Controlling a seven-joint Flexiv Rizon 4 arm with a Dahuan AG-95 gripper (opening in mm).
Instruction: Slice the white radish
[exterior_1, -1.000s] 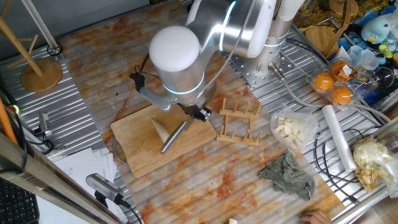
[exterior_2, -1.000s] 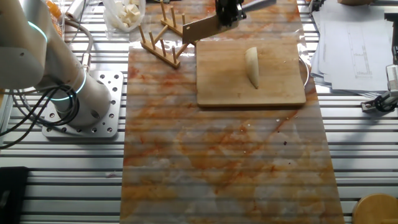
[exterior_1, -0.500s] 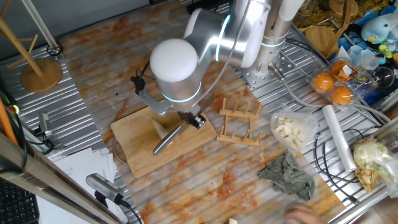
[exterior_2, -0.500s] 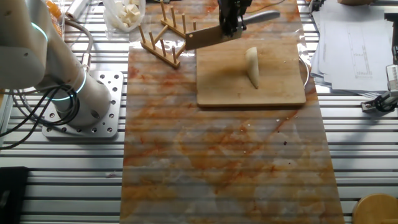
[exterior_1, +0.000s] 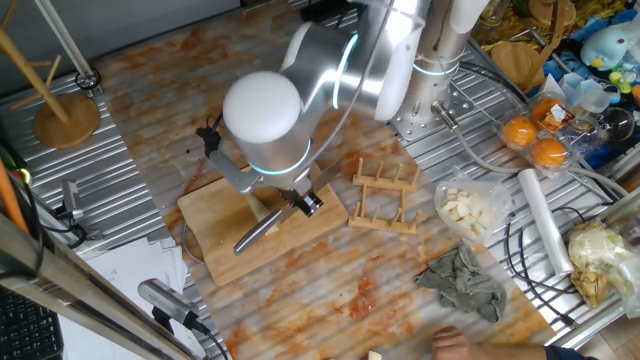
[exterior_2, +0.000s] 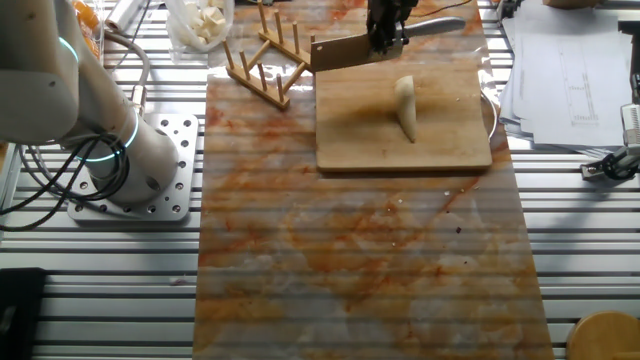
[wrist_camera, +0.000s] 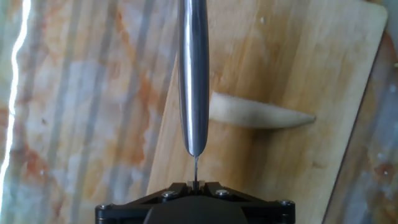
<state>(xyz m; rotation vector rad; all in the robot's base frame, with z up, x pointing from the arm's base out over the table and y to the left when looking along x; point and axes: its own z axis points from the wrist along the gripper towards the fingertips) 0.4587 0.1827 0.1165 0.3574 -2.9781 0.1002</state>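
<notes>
The jaws are closed on a knife (exterior_2: 365, 47), gripping it where the flat rectangular blade joins the round metal handle; the gripper (exterior_2: 385, 30) hangs over the far edge of the wooden cutting board (exterior_2: 440, 145). In the hand view the knife (wrist_camera: 193, 74) is seen from its back, as a narrow, shiny steel bar that crosses over the thick end of the white radish (wrist_camera: 258, 114). In the other fixed view the blade is above the board and apart from the radish.

The white radish (exterior_2: 404, 106) is a pale cream piece, smooth and tapered to a point, and it lies flat near the middle of the board. The board is rectangular, of light wood with straight grain, and it rests on the worktop (exterior_2: 350, 260), whose surface is covered with a glossy sheet with orange stains. A small wooden rack (exterior_2: 262, 62) with upright pegs stands just beside the board.
</notes>
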